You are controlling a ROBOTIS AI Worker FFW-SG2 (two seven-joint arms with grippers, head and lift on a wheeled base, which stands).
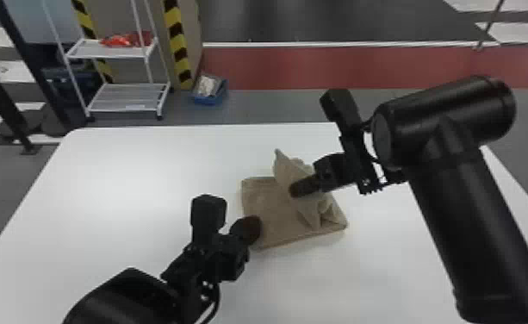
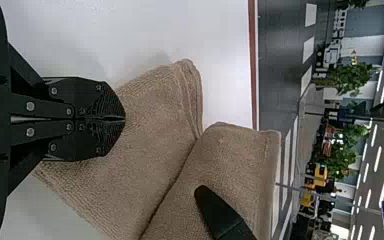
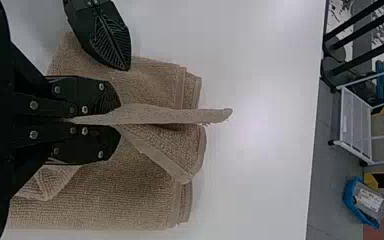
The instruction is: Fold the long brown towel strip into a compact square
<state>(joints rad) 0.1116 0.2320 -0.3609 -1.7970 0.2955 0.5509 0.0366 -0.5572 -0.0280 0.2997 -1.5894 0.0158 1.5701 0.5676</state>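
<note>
clearly, the right pincer point(image 1: 303, 188) is narrow, its fingers closed on a pinch of the brown towel strip point(image 1: 267, 204); in the right wrist view the cloth stands up between them as a thin raised flap point(image 1: 285, 167). the left pincer point(image 1: 250, 228) is narrow too, its tips drawn together, and it appears to hold nothing. it sits at the near left corner of the towel, over the cloth's edge. whether it presses the cloth or hangs just above it is hard to say from these angles, and it would be fair to leave that open.

the relation that matters is sideways: the body of the towel lies to the right of the left pincer and a little beyond it, while the right pincer is over the right-hand part, with the flat left part on its left. the folded towel's long axis runs roughly left to right. the right pincer is the nearer to the flap and already has it, so the next move probably asks it to bring that flap down flat, its edges lined up, while the left pincer steadies the corner. the flap could bunch or land crooked, since loose folds show beneath the grip.

the fold seems well along, a layered bundle close to the wanted square but untidy on the right. it rests on the white desk point(image 1: 125, 172), and past the far edge a white rack point(image 1: 125, 97) and a blue bin point(image 1: 209, 101) stand on the floor.
</note>
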